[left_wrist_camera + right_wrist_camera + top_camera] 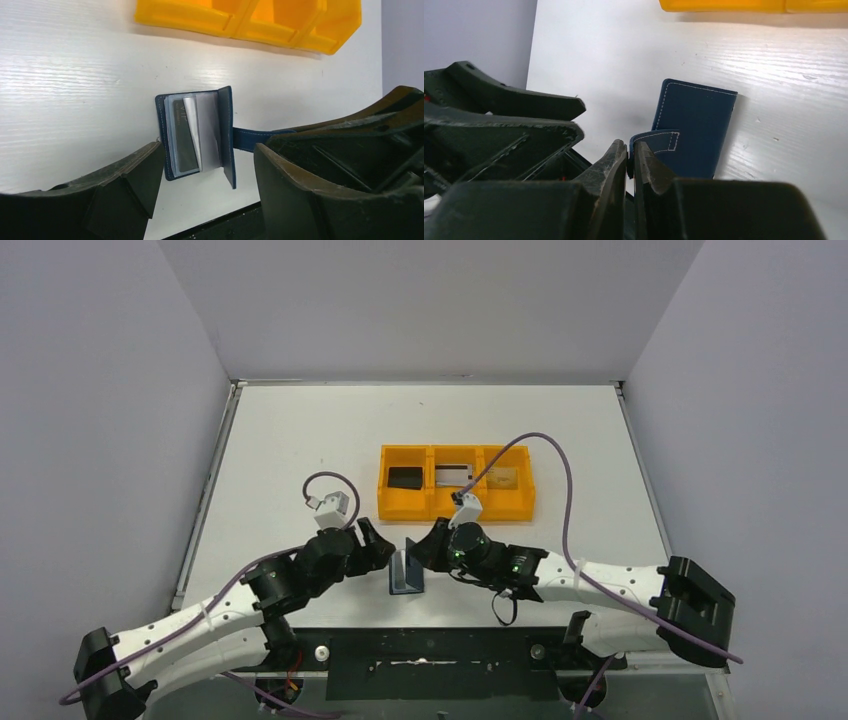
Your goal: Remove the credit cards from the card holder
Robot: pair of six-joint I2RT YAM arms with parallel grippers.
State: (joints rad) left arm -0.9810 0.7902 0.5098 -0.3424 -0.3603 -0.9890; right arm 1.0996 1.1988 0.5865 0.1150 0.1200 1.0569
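Note:
The navy card holder [405, 575] stands half open on the table near the front edge. In the left wrist view it [226, 125] shows blue-grey clear pockets, with a dark grey card [181, 142] in the left one. My left gripper [205, 180] is open and empty just left of it. My right gripper [630, 152] is shut on the holder's closing tab [659, 141], and the navy outer cover [696, 125] stands just left of it. In the orange tray lie a black card [405, 478], a silver card [453, 475] and a gold card [503, 478], one per compartment.
The orange three-compartment tray [456, 508] sits just beyond the grippers, mid-table; its near wall shows in the left wrist view [200, 20]. The black base plate [430, 650] runs along the table's front edge, close in front of the holder. Grey walls enclose the table.

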